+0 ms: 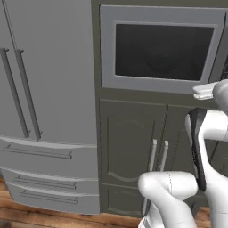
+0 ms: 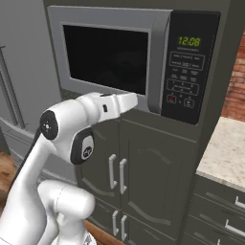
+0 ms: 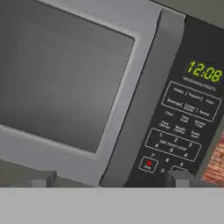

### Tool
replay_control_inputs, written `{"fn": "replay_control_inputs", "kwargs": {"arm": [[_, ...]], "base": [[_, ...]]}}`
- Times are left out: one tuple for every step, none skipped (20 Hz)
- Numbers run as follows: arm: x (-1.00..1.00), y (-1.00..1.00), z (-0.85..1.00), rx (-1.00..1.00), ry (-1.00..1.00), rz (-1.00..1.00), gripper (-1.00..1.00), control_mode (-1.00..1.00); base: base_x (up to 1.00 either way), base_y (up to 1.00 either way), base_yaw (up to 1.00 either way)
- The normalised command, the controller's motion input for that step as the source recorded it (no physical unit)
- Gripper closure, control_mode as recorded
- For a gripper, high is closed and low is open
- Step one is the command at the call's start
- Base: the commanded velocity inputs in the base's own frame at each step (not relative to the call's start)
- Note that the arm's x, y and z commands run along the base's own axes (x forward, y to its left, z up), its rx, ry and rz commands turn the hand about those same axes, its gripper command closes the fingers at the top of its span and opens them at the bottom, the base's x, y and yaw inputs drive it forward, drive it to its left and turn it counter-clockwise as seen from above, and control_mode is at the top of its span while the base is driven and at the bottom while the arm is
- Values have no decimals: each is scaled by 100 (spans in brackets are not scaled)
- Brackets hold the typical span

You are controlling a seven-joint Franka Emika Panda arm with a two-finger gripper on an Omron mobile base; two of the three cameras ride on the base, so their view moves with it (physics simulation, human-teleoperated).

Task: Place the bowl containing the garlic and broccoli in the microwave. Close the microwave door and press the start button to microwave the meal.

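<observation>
One microwave up in the cabinet wall, one microwave door on it, shut flat. One green clock readout on the dark control strip, one red button low on that strip. Two fridge doors with two bar handles. Three drawers below them. Four cabinet handles under the microwave.

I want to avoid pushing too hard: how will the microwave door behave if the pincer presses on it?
The microwave door looks shut flush with its frame, so it will probably not move further. Its wide grey frame seems stiff; the black window may be more fragile. The open pincer sits near the control strip, whose buttons likely need only a light press.
</observation>
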Motion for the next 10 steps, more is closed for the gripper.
{"fn": "replay_control_inputs", "kwargs": {"arm": [[-69, -100, 0, 70, -4, 0, -100, -100], [-58, -100, 0, 70, -2, 0, -100, -100], [-44, -100, 0, 71, -4, 7, -100, -100], [-29, -91, 0, 75, -5, 9, -100, -100], [-24, -79, 3, 71, -5, 12, -100, -100], [-14, -61, 14, 65, -4, 15, -100, -100], [-1, -39, 19, 56, -2, 15, -100, -100], [0, -18, 25, 43, 0, 13, -100, -100], [0, -11, 16, 41, 0, 12, -100, -100], [0, -2, 6, 42, 0, 13, -100, -100]], "base": [[0, 0, 0], [0, 0, 0], [0, 0, 0], [0, 0, 0], [0, 0, 0], [0, 0, 0], [0, 0, 0], [0, 0, 0], [0, 0, 0], [0, 0, 0]]}}
